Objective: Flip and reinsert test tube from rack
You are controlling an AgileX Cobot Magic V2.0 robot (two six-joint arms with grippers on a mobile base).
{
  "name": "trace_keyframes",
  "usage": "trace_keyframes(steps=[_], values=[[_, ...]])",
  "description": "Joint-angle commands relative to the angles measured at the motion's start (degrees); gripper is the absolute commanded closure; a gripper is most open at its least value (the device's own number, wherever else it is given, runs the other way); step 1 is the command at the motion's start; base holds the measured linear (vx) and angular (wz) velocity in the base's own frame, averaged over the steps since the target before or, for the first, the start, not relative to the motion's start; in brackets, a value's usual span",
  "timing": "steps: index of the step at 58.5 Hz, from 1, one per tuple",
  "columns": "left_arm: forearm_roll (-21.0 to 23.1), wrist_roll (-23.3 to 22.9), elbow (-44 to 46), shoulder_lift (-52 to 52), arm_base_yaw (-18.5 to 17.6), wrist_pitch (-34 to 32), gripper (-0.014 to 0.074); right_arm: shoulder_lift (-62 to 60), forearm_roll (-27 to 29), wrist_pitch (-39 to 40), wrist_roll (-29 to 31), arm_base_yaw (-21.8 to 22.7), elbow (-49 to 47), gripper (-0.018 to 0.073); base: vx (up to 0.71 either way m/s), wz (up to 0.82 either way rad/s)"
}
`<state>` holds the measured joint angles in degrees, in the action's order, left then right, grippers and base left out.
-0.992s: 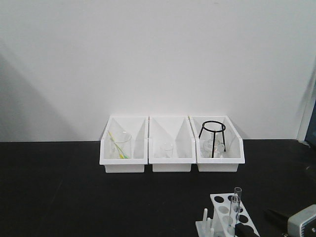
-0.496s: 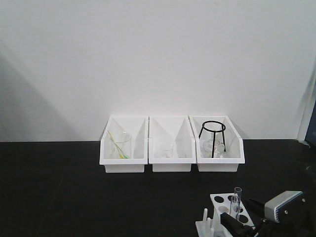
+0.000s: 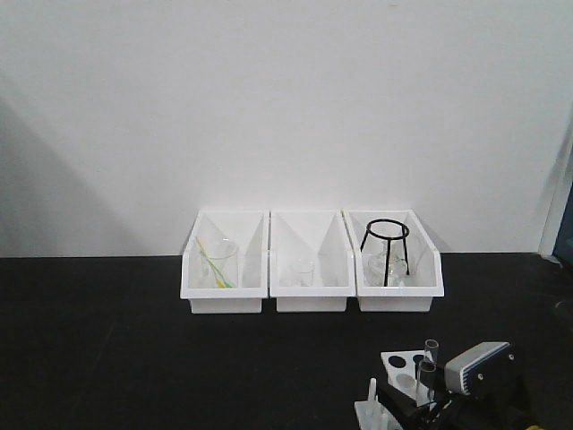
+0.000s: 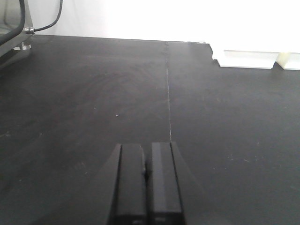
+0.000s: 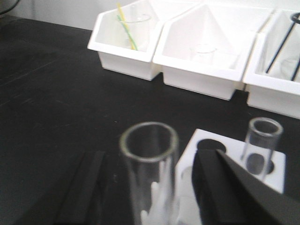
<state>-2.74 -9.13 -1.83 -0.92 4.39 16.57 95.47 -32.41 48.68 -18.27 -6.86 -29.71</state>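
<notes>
1. Between the two dark fingers of the right hand (image 5: 151, 159) stands the slender clear glass test tube (image 5: 149, 197). It is upright with its open rim on top, so its long axis runs vertically, across the line on which the fingers would close.
2. The right hand is wide. One finger lies on each side of the test tube with a gap showing on both sides, so I judge the glass framed but not yet gripped.
3. The foot of the test tube is out of sight (the wrist view cuts it off). The front view suggests it sits in the small white plastic rack (image 5: 232, 150) with round holes, just ahead and to the right of the hand's opening.
4. A second clear glass tube (image 5: 263, 140) stands in a hole farther ahead and to the right, outside the fingers.
5. The left hand (image 4: 147, 150) has its fingers pressed together on nothing, above the bare black counter (image 4: 93, 93). No rack shows in its view, so the right arm is plainly the nearer one.
6. The coming move probably depends on closing squarely on the glass and then drawing it straight up along its axis. A tilted pull could bind the test tube in its hole or knock the second tube.
7. Three white plastic bins (image 5: 197, 82) stand well beyond the hand.
</notes>
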Motion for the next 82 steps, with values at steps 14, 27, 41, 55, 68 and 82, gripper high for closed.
trace_keyframes(steps=[14,27,41,55,68,82], values=[[0.25,0.01,0.01,-0.59,-0.41,-4.94,0.0603,-1.76,2.22,4.52,0.92,0.04,-1.6,0.0408,0.0,0.0],[0.25,0.01,0.01,-0.59,-0.41,-4.94,0.0603,-2.23,1.73,4.75,0.92,0.04,-1.6,0.0571,0.0,0.0],[0.25,0.01,0.01,-0.59,-0.41,-4.94,0.0603,-9.12,2.06,3.31,-1.11,0.04,-1.6,0.0572,0.0,0.0],[0.25,0.01,0.01,-0.59,-0.41,-4.94,0.0603,-21.65,4.0,-9.01,-4.08,0.04,-3.08,0.0572,0.0,0.0],[0.25,0.01,0.01,-0.59,-0.41,-4.94,0.0603,-30.12,4.61,-28.62,-13.1,0.04,-11.73,0.0571,0.0,0.0],[0.25,0.01,0.01,-0.59,-0.41,-4.94,0.0603,-31.12,1.77,-37.74,-13.0,0.04,-18.43,0.0569,0.0,0.0]])
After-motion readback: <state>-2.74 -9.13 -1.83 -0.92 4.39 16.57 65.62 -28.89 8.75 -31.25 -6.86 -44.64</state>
